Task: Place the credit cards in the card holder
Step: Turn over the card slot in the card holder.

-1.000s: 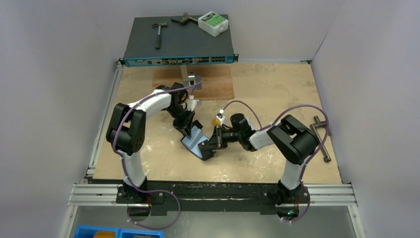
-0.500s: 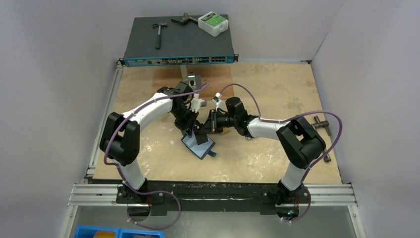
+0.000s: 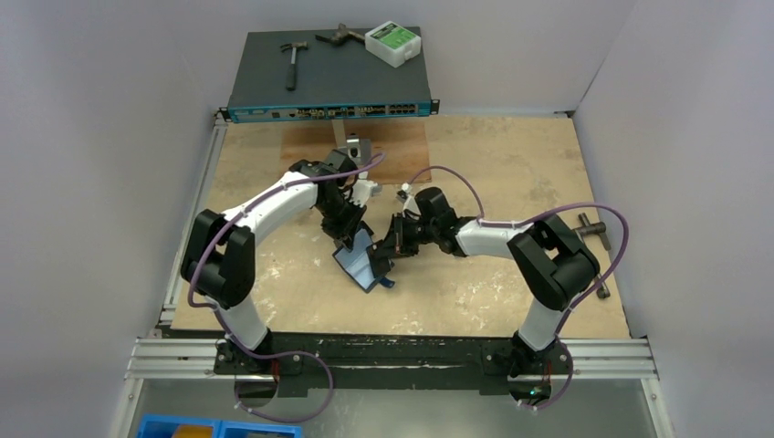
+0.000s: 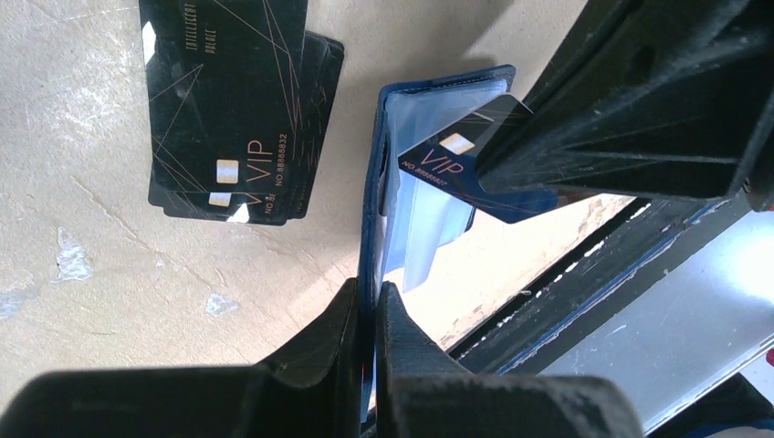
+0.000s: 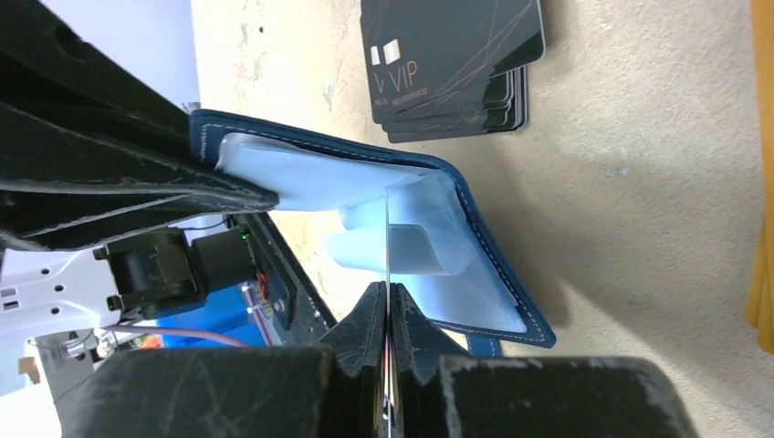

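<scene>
The card holder [image 4: 370, 196] is a navy wallet standing open on the table, with its pale blue inside [image 5: 429, 251] showing. My left gripper [image 4: 370, 297] is shut on its upright flap. My right gripper [image 5: 387, 297] is shut on a black VIP credit card [image 4: 447, 155] and holds the card's tip at the pale blue pockets. In the right wrist view the card [image 5: 387, 237] shows edge-on. A stack of black credit cards [image 4: 233, 137] lies on the table just behind the holder and also shows in the right wrist view [image 5: 447, 64]. In the top view both grippers meet at the holder [image 3: 359, 265].
A network switch [image 3: 329, 87] at the back carries a hammer [image 3: 292, 59] and a white-green box [image 3: 392, 43]. A brown board [image 3: 402, 151] lies behind the arms. A metal tool [image 3: 595, 248] lies at the right edge. Blue bins [image 3: 219, 427] sit below the table front.
My right gripper moved a little but stayed at the open holder with a black card. My left gripper kept hold of the holder's flap and shifted slightly.
</scene>
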`<state>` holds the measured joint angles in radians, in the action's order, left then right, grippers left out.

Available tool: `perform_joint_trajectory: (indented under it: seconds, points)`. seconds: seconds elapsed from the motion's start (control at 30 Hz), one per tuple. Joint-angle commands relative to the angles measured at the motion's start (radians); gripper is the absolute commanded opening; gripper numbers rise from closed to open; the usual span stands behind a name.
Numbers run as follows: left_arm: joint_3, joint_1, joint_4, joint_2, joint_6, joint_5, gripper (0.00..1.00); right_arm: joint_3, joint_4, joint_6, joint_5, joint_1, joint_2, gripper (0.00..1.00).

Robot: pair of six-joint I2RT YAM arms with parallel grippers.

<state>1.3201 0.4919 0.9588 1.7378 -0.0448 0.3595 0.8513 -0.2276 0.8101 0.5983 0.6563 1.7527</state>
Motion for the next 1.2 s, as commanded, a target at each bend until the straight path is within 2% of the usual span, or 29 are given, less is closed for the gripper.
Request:
perform_joint_trajectory:
  seconds: [0.0, 0.17, 0.27, 0.37, 0.47, 0.6, 0.77, 0.93, 1.17]
  points:
    - [0.019, 0.008, -0.002, -0.058, 0.013, 0.025, 0.00, -0.006, 0.025, -0.029, -0.037, 0.003, -0.045, 0.00]
    - [0.025, 0.000, 0.002, -0.065, 0.026, 0.072, 0.00, -0.066, 0.090, -0.068, -0.045, 0.000, -0.100, 0.00]
    - [0.025, -0.031, 0.001, -0.050, 0.036, 0.132, 0.00, -0.126, 0.135, -0.084, -0.061, -0.012, -0.200, 0.00]
    - [0.000, -0.054, -0.026, -0.031, 0.107, 0.208, 0.00, -0.150, 0.187, -0.088, -0.080, -0.029, -0.300, 0.00]
    - [-0.060, -0.054, -0.102, -0.019, 0.175, 0.280, 0.00, -0.136, 0.210, -0.055, -0.128, -0.041, -0.380, 0.00]
    - [-0.073, -0.052, -0.147, 0.025, 0.241, 0.287, 0.00, -0.123, 0.147, 0.035, -0.227, -0.040, -0.460, 0.00]
    - [-0.085, -0.058, -0.251, 0.075, 0.344, 0.370, 0.00, -0.092, 0.074, 0.088, -0.267, -0.034, -0.393, 0.00]
    - [-0.126, -0.058, -0.374, 0.137, 0.442, 0.407, 0.00, -0.161, -0.061, 0.190, -0.333, 0.006, -0.323, 0.00]
    - [-0.147, -0.065, -0.419, 0.210, 0.454, 0.398, 0.00, -0.213, -0.083, 0.188, -0.399, 0.019, -0.265, 0.00]
